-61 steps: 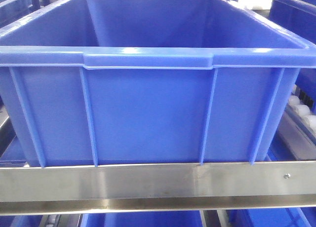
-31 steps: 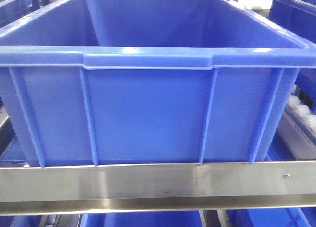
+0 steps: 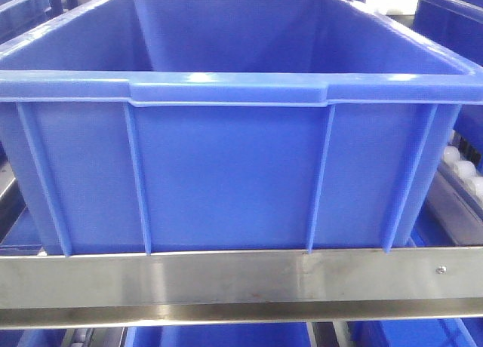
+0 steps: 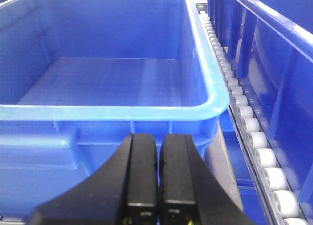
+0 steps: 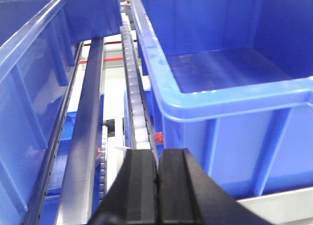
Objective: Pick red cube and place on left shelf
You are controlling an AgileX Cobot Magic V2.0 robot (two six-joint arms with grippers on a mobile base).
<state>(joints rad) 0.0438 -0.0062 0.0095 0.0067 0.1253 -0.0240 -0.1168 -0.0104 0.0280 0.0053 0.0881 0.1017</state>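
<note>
No red cube shows clearly. A small red patch point(image 5: 158, 136) shows below the roller track in the right wrist view, and a second red speck point(image 5: 99, 149) lies by the steel bar; I cannot tell what they are. My left gripper point(image 4: 159, 136) is shut and empty, just in front of the near rim of a large blue bin point(image 4: 98, 112) that looks empty. My right gripper point(image 5: 157, 154) is shut and empty, over the roller track point(image 5: 136, 112) left of another blue bin point(image 5: 234, 95). Neither gripper shows in the front view.
In the front view a large blue bin point(image 3: 226, 90) fills the frame and sits on a steel shelf rail point(image 3: 226, 279). More blue bins stand on both sides and below. White rollers point(image 4: 244, 122) run right of the left bin. A steel bar point(image 5: 83, 137) runs left of the right gripper.
The front view has shifted by only a few pixels; the bin and shelf stand as before.
</note>
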